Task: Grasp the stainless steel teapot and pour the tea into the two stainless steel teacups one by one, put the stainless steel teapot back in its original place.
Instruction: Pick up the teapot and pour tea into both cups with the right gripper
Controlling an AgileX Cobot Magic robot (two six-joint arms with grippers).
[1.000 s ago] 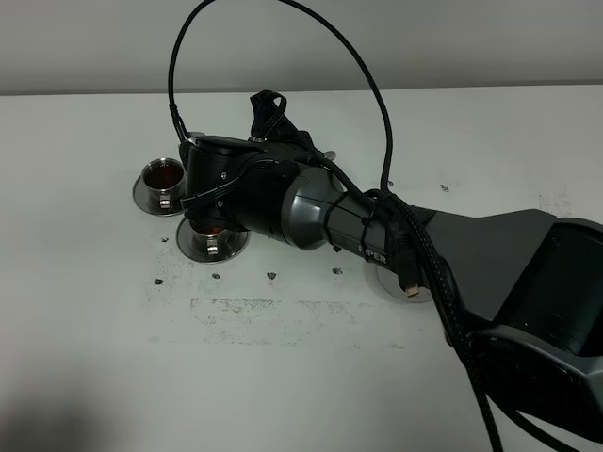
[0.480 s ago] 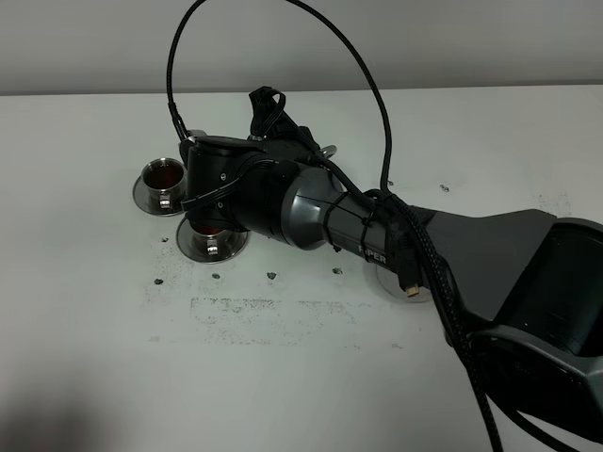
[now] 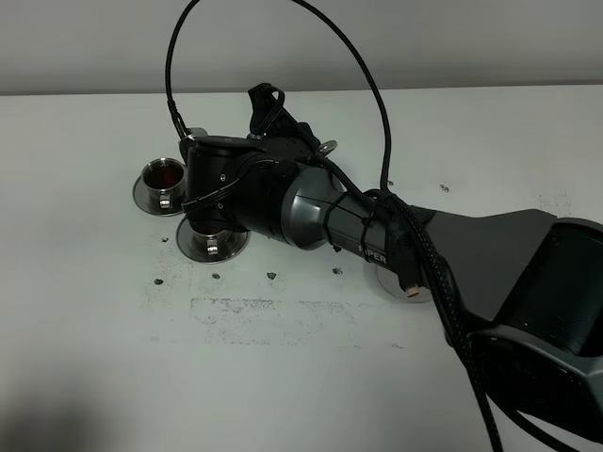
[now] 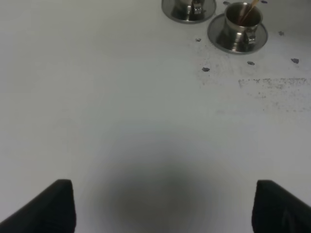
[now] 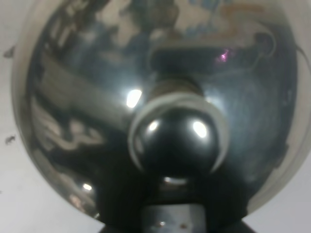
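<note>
White and lightly speckled, the table [image 3: 283, 377] carried both teacups near its far left, the farther teacup [image 3: 163, 176] already holding dark tea and the nearer teacup [image 3: 212, 235] half hidden under the right arm. The right pincer was clamped tight on the teapot [image 5: 160, 111], which filled the wrist view, tilted over the nearer cup. A thin stream [image 4: 249, 8] met that cup; overtilting could flood the saucer. The left pincer [image 4: 163, 204] hung wide, holding nothing.
</note>
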